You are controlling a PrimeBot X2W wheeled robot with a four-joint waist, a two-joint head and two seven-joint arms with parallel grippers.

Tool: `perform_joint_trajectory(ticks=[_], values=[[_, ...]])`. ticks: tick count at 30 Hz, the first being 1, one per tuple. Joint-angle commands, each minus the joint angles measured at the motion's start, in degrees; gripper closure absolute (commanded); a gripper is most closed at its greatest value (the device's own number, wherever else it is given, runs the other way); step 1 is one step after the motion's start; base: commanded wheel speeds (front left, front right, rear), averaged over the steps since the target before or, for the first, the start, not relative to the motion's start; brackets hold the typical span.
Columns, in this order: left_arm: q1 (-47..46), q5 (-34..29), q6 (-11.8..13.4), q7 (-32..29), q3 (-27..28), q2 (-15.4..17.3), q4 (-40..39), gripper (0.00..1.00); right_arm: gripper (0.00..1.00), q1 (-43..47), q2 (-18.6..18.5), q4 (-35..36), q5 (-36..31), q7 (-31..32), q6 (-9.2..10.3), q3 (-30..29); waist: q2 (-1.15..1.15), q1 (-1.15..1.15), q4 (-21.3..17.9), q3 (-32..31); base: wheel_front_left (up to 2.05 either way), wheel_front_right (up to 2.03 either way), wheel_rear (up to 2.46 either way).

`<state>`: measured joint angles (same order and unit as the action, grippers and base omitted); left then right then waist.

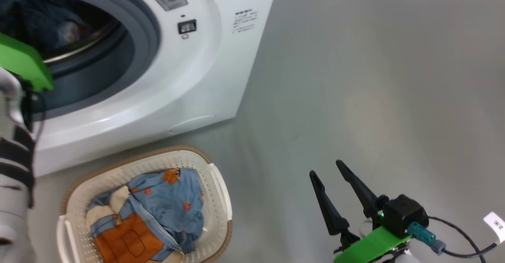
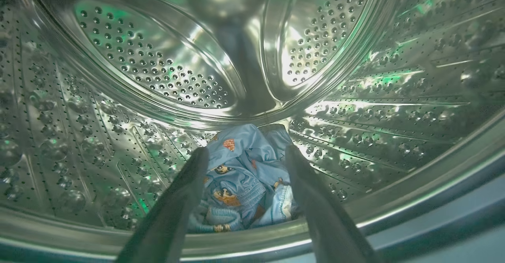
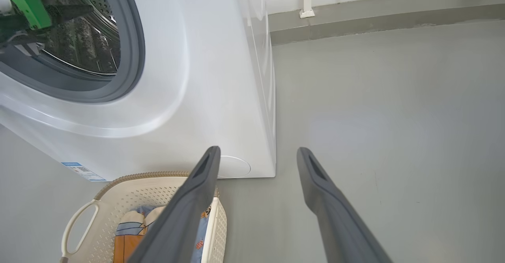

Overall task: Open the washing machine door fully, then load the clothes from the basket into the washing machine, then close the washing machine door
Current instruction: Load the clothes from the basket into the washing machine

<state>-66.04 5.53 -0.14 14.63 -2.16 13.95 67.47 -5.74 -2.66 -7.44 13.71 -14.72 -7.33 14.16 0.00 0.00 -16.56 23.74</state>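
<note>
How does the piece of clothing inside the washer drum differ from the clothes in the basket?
The garment in the drum lies crumpled low inside the washing machine; the clothes in the basket sit outside it. The garment in the drum is all light blue print; the clothes in the basket include orange and cream pieces. Both show blue printed fabric.

The head camera looks steeply down on the big white front-loading washing machine (image 1: 205, 77) and the small cream-white perforated plastic basket (image 1: 158, 165) on the grey floor (image 1: 375, 97). The left wrist camera sits close inside the steel perforated drum (image 2: 138, 65), facing its back wall. The right wrist camera hangs farther back, facing the same machine front and basket.
</note>
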Motion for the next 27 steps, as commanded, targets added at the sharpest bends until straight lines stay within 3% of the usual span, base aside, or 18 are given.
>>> perform_joint_trajectory(ticks=[1,18,27], values=[[1.6,0.6,0.6,0.4,0.9,1.8,-2.1,0.0,0.0,1.3,-0.2,0.7,-0.6,-0.3,-0.16,1.1,0.0,0.0,2.3,-2.8,0.0,0.0,0.0],[21.3,3.3,0.7,0.4,2.0,-7.9,-18.1,0.0,0.0,4.6,-0.2,0.3,-2.4,-0.3,-0.16,-2.4,0.0,0.0,8.6,-13.1,0.0,0.0,0.0],[33.7,4.2,0.4,0.4,0.5,-10.6,-28.3,0.0,0.0,5.7,-0.2,0.9,-3.8,-0.3,-0.16,-4.3,0.0,0.0,12.2,-16.3,0.0,0.0,0.0]])
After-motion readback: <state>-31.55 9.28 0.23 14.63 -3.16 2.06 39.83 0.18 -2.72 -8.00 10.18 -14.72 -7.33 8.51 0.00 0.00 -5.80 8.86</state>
